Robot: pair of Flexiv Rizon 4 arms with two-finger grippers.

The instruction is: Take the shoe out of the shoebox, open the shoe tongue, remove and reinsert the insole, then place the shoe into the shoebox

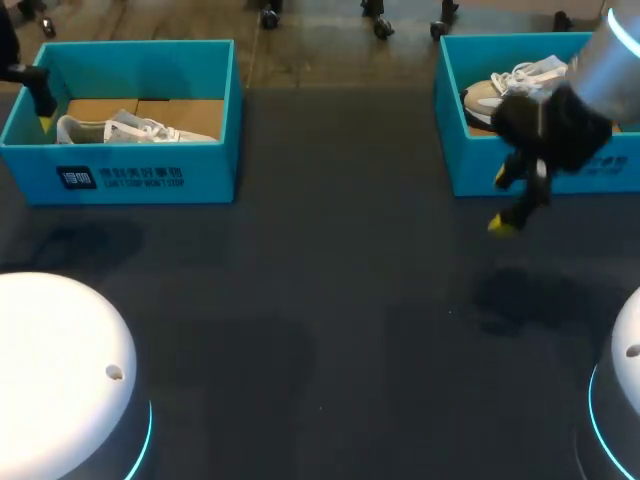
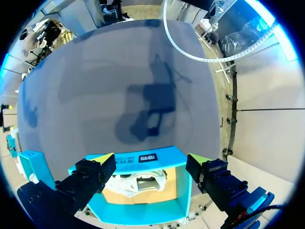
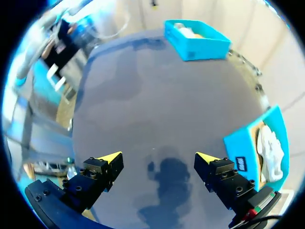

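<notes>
Two blue shoeboxes stand at the back of the dark table. In the left shoebox (image 1: 150, 175) (image 2: 143, 160) (image 3: 195, 43) a white and grey shoe (image 1: 125, 130) (image 2: 136, 183) lies on its side. The right shoebox (image 1: 480, 165) (image 3: 243, 148) holds a beige and white shoe (image 1: 505, 88) (image 3: 271, 152). My left gripper (image 1: 38, 100) (image 2: 151, 160) hangs open over the left box's outer end, with the shoe below and between its fingers, untouched. Also open and empty, my right gripper (image 1: 500, 203) (image 3: 159, 157) hovers above the table just in front of the right box's near wall.
The white round arm bases (image 1: 60, 370) (image 1: 625, 370) sit at the near left and near right corners. Dark table top (image 1: 330, 300) stretches between the two boxes and toward the front edge.
</notes>
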